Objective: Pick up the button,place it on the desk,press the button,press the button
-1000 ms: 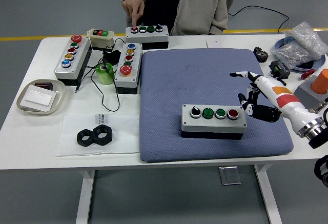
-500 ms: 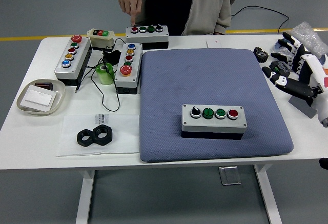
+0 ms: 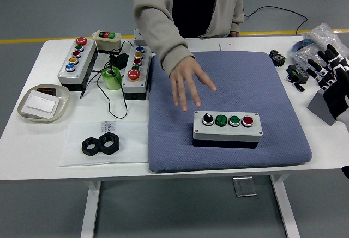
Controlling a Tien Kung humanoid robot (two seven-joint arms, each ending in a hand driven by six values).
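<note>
- Head view: the four-button box (image 3: 227,127) sits flat on the blue mat (image 3: 229,80), toward the mat's near edge and right of centre. Its top row reads black knob, two green buttons, red button (image 3: 248,121).
- Right hand (image 3: 329,74) is at the table's right edge, well apart from the box, over the clutter there. Fingers are spread and point upward; nothing is held.
- Left arm is not in view.
- A person stands at the far side. The person's hand (image 3: 187,83) reaches over the mat with open fingers, just beyond the box's left end; I cannot tell whether it touches the mat.
- Other button boxes lie on the left: a long one (image 3: 78,60) with a coloured column and a second upright one (image 3: 136,72) near a green tape roll (image 3: 112,78). Two black nuts (image 3: 101,145) rest on a paper sheet; a shallow tray (image 3: 43,103) is at the far left.
- Judgement: the box is already placed, so the pick-and-place step looks finished. The pressing step is in hand or just done; which one cannot be told from here.
- Next move, if a press remains: bring the right hand in over the box, extend one finger above a button, push straight down. The person's hand is close, so wait for it to clear.
</note>
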